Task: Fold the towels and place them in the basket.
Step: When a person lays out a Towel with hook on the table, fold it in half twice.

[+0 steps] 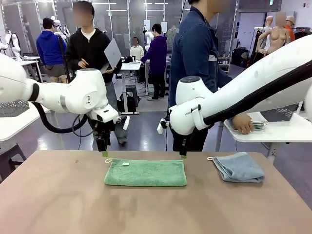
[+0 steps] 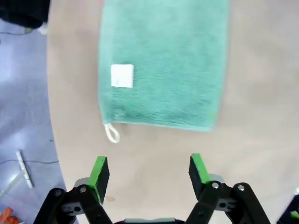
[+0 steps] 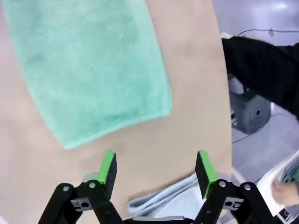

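Note:
A green towel (image 1: 145,172) lies folded in a long strip on the brown table (image 1: 58,200), white label up and corner loop at its left end. My left gripper (image 1: 105,154) hovers just above the towel's far left corner, open and holding nothing. In the left wrist view the towel (image 2: 163,60) spreads ahead of the open left gripper (image 2: 149,169), its loop just in front of the fingers. My right gripper (image 1: 183,156) hangs over the far right corner, also open. The right wrist view has the green towel (image 3: 88,65) beyond the open gripper (image 3: 156,168). A folded blue-grey towel (image 1: 239,167) rests to the right. The basket is out of view.
A person in a dark blue jacket (image 1: 197,53) stands at the far edge with a hand (image 1: 242,123) on a white side table (image 1: 273,130). The blue-grey towel's edge (image 3: 163,196) lies close under my right gripper. The table's near half is bare wood.

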Robot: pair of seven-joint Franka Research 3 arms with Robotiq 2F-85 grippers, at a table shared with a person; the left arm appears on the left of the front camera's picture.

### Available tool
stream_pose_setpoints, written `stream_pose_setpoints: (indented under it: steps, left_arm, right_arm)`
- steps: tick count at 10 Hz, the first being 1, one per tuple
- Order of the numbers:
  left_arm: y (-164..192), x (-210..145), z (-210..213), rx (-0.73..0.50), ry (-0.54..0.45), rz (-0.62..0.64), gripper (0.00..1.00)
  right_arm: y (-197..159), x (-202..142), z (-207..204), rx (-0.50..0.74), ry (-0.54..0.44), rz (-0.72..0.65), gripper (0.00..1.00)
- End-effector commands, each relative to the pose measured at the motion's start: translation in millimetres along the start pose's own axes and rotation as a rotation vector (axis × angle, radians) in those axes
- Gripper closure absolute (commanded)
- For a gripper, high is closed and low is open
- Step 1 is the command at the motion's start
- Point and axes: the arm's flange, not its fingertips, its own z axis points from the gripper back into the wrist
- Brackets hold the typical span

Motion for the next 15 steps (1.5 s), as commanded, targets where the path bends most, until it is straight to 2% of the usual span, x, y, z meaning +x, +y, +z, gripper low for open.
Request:
stream_pose_setpoints:
  steps: [1,2,3,4,5,6,7,9,11,13,15]
  left_arm:
    - [-42,-29,35,-0.075,-0.054,-0.052,0.14]
    - [-53,-38,48,-0.071,-0.087,-0.055,0.14]
    - [-63,-45,57,-0.062,-0.11,-0.064,0.07]
    - [-74,-53,64,-0.068,-0.151,-0.072,0.0]
    - [-76,-59,66,-0.08,-0.202,-0.076,0.0]
    - [-76,-65,66,-0.087,-0.244,-0.083,0.0]
    - [-73,-69,63,-0.091,-0.277,-0.097,0.0]
    - [-75,-77,57,-0.109,-0.311,-0.092,0.0]
    - [-73,-81,53,-0.116,-0.346,-0.106,0.0]
    - [-67,-87,46,-0.129,-0.412,-0.114,0.0]
    - [-62,-95,43,-0.154,-0.51,-0.071,0.0]
  right_arm:
    - [27,-36,43,0.083,-0.014,-0.091,0.15]
    - [34,-49,59,0.093,-0.03,-0.11,0.15]
    - [41,-57,72,0.126,-0.032,-0.146,0.15]
    - [50,-63,82,0.141,-0.035,-0.188,0.0]
    - [53,-67,85,0.213,-0.048,-0.238,0.0]
    - [51,-71,85,0.282,-0.066,-0.342,0.0]
    - [44,-73,83,0.349,-0.039,-0.534,0.0]
    - [41,-78,76,0.523,-0.055,-0.827,0.0]
    - [45,-84,70,0.606,-0.155,-0.99,0.0]
    - [48,-96,69,0.626,-0.298,-1.066,0.0]
    - [54,-106,66,0.657,-0.354,-1.142,0.0]
